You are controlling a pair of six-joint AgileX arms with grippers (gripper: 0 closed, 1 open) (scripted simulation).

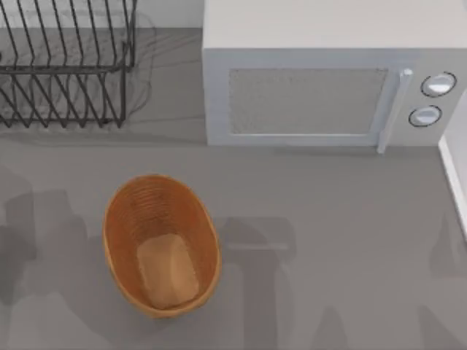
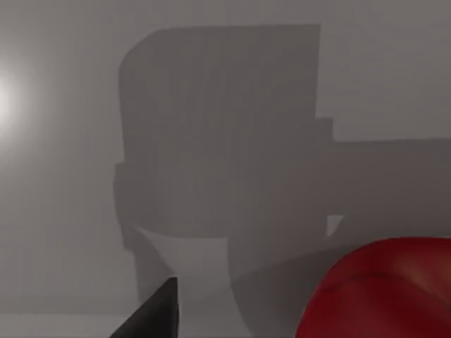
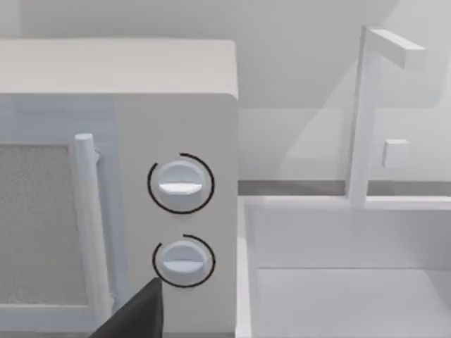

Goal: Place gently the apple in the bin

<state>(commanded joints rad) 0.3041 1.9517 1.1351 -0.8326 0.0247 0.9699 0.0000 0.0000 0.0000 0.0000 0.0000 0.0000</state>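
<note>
The bin (image 1: pixel 124 219) is an oval orange-brown wicker basket standing on the grey table left of centre, with nothing on its lighter bottom. The apple (image 2: pixel 384 292), glossy and red, looms very close in the left wrist view, above grey tabletop in shadow. A dark part of my left gripper (image 2: pixel 151 317) shows beside it, apart from it in the picture. Whether the apple is held I cannot tell. A dark part of my right gripper (image 3: pixel 137 313) shows in front of the microwave's knobs.
A white microwave (image 1: pixel 314 80) stands along the back, with its handle and two knobs (image 3: pixel 180 184) at the right. A black wire dish rack (image 1: pixel 66 65) fills the back left corner. A white sink (image 3: pixel 345 282) with a faucet lies beside the microwave, at the right.
</note>
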